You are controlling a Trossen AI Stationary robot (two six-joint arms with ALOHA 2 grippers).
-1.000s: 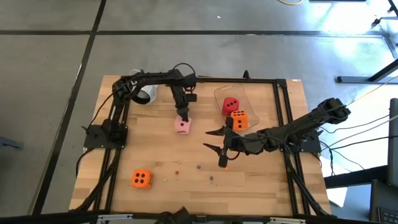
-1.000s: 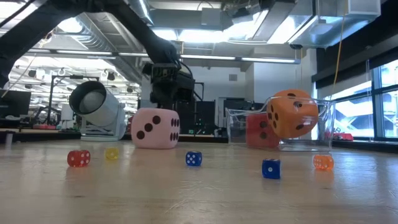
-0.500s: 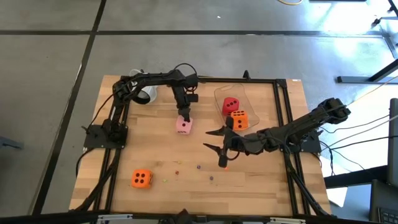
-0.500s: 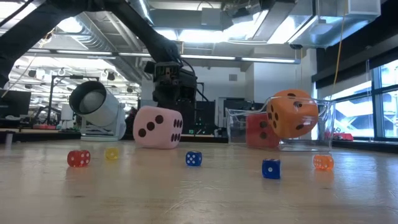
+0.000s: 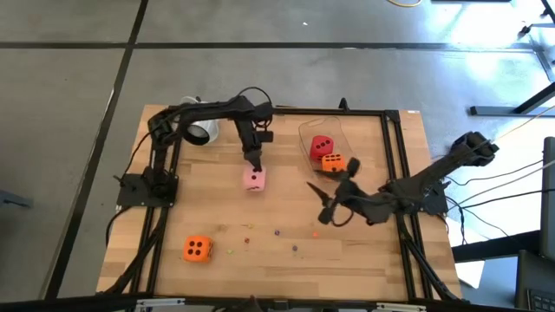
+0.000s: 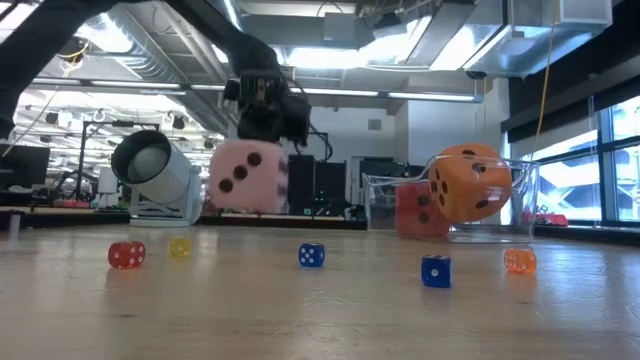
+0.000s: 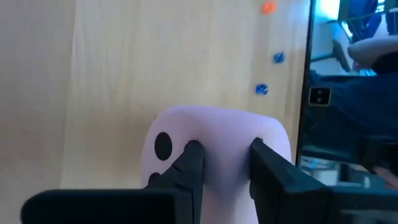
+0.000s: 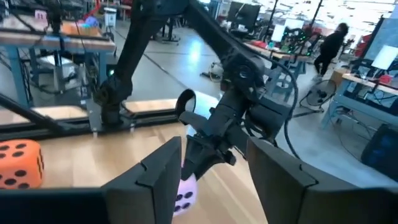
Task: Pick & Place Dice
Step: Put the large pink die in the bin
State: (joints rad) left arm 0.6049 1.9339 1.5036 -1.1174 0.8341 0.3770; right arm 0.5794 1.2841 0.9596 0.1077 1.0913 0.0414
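Surface: wooden table inside a dark frame, grey floor around it; low view looks into a workshop hall with ceiling lights
Left gripper: clenched on the pink die, fingers pinching its top face; die hangs clear of the table in the low view
Pink die position: mid-table, between the mug and the clear container
Mug: white, lying on its side at the table's far left corner, mouth toward the low camera
Clear container: far side of the table, right of the pink die; holds the red die and an orange die; in the low view the orange one sits high against the container's near wall, the red one behind it
Second orange die: alone on the table near the front left, well apart from the rest
Right gripper: fingers spread, holding nothing, over the table just in front of the container, turned toward the left arm
Small dice: red, yellow, two blue, orange, scattered across the front of the table
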